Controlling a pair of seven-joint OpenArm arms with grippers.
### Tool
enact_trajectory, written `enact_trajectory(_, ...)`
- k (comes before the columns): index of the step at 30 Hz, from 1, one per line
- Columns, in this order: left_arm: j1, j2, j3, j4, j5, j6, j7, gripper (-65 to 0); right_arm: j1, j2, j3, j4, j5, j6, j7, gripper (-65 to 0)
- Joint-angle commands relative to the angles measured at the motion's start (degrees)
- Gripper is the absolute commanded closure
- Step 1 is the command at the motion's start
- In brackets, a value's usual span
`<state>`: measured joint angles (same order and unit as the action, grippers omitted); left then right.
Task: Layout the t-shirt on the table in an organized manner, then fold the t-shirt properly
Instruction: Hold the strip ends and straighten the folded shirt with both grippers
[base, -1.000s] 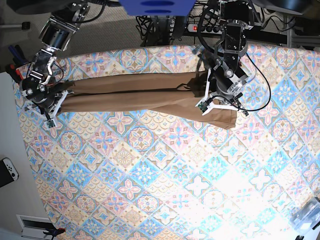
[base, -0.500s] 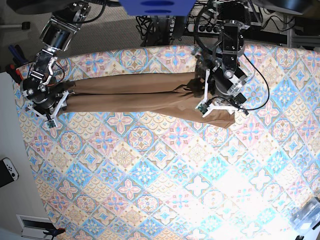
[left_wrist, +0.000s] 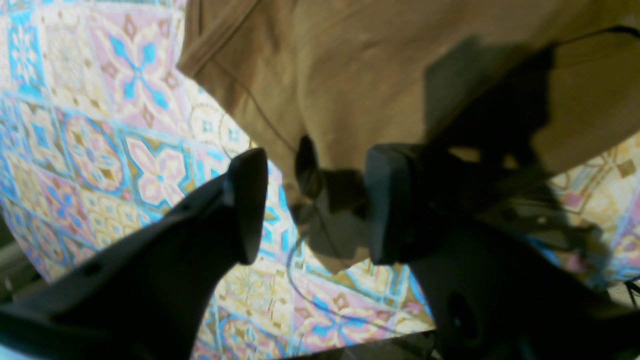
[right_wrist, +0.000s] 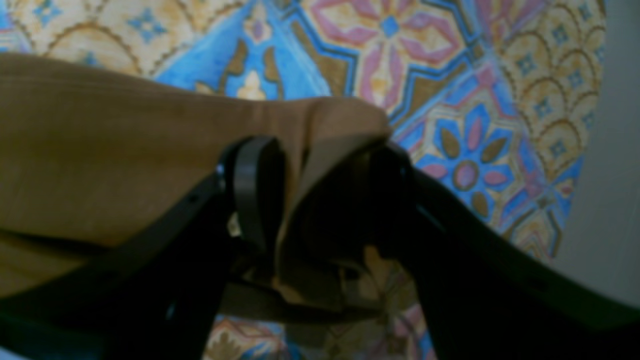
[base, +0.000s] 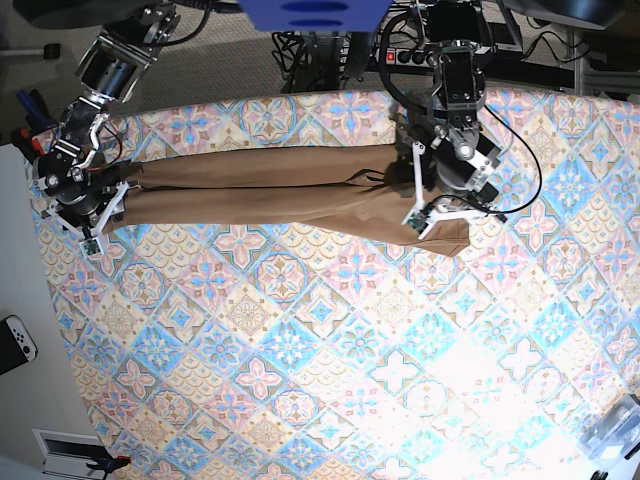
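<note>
Tan-brown, the t-shirt (base: 250, 203) looks soft, light; pinch its raised end between the right pincer's (right_wrist: 320, 165) wide-open, ungripping jaws.

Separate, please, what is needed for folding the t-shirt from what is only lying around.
For the job:
- t-shirt
- patterned table
- left gripper
- right gripper

Lying about:
- nothing that I can clearly identify
</note>
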<state>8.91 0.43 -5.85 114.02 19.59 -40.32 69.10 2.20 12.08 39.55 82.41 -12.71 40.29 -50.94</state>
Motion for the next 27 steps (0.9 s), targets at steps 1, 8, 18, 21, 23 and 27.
enact_trajectory(1,-0.69,0.15,-0.70,1.19,0.32,0.32,-0.31,-30.6,0.92,1.07,0.32,0.89,0.18,-0.29,1.40,-27.7)
enact_trajectory(8,-0.77,0.15,-2.99,1.19,0.32,0.32,-0.31,-30.6,1.10,0.89,6.91,0.89,0.09,-0.29,11.33,-27.6)
enact_trajectory(18,-0.69,0.06,-2.99,1.19,0.41,0.32,-0.31,-30.6,1.28,0.63,22.38,1.06,0.36,-0.29,21.71,-27.6)
enact_trajectory(21,-0.86,0.06,-2.99,1.19,0.41,0.32,-0.31,-30.6,4.00,0.63,26.69,1.32,0.62,-0.29,24.34,-27.6)
enact_trajectory(23,-1.39,0.06,-2.64,1.19,0.41,0.32,-0.40,-30.6,5.76,0.63,28.54,1.32,0.53,-0.29,25.22,-27.6)
enact_trajectory(27,-1.74,0.06,-2.81,1.19,0.41,0.32,-0.40,-30.6,5.94,-0.87,28.36,1.32,0.53,-0.29,22.85,-27.6)
